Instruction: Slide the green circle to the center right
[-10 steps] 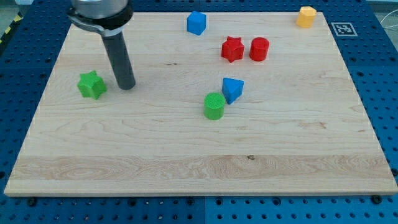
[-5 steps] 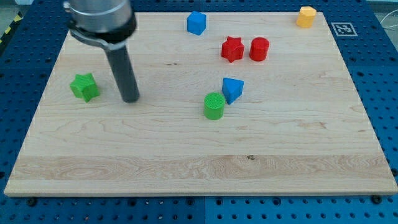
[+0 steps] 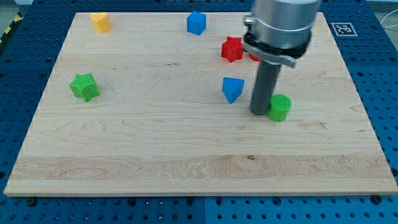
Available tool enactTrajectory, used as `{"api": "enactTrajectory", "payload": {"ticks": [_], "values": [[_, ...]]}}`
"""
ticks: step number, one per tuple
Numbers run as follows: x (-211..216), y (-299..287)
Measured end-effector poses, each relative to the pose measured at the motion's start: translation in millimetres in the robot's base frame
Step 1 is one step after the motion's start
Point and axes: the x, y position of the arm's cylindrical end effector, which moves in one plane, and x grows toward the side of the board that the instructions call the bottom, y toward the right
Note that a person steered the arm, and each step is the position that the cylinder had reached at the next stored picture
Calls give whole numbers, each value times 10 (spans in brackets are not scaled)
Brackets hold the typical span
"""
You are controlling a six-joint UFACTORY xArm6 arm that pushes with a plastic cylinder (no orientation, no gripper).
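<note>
Now my tip (image 3: 259, 112) presses against the view's-left side of the green circle (image 3: 279, 107), placed to shove it rightward; no gripper here, nothing held; circle sits right of centre on the counter (image 3: 155, 149).

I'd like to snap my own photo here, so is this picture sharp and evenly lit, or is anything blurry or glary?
Camera view: even, soft lighting, no glare on the wooden board; only faint shadows under blocks such as the green circle. My tip sits just to the view's left of that circle; the rod looks blurred from motion, while its wide grey top is cropped by the view's top edge.
</note>
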Motion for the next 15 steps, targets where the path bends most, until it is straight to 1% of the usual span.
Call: {"api": "enactTrajectory", "payload": {"ticks": [1,2,4,5,6,7,8,9,10,11,12,15], "values": [[298,152],[335,430],[73,799],[-11,791],[324,758],[292,340],[-99,350],[-184,527],[-245,556],[-391,287],[-517,285],[-541,626]]}}
